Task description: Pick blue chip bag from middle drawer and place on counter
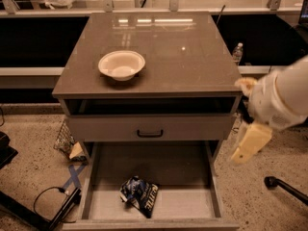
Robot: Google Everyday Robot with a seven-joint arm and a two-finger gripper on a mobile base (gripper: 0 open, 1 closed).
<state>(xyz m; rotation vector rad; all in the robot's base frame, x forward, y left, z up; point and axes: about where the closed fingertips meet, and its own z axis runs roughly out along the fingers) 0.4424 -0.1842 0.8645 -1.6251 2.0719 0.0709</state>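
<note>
My tool (250,141) hangs in the air off the right side of the cabinet, level with the closed drawer front (192,127), outside the drawer and well apart from the bag. It's fully open; nothing is seen in it. The white arm body (284,97) sits just above it at the right edge.

The blue chip bag (140,194) lies crumpled on the floor of the pulled-out drawer (192,196), left of centre and near the front edge, touching neither side wall.

Above the open drawer, the closed drawer front carries a black handle (149,133). Above that is a dark open slot (149,105) under the top.

The bench (192,57) is glossy, with light reflections near the back. A cream bowl (121,64) stands upright on its left half.

A water bottle (238,53) stands behind the right rear corner. A blue tape cross (73,177) and a black cable (45,196) are on the speckled floor at left.
</note>
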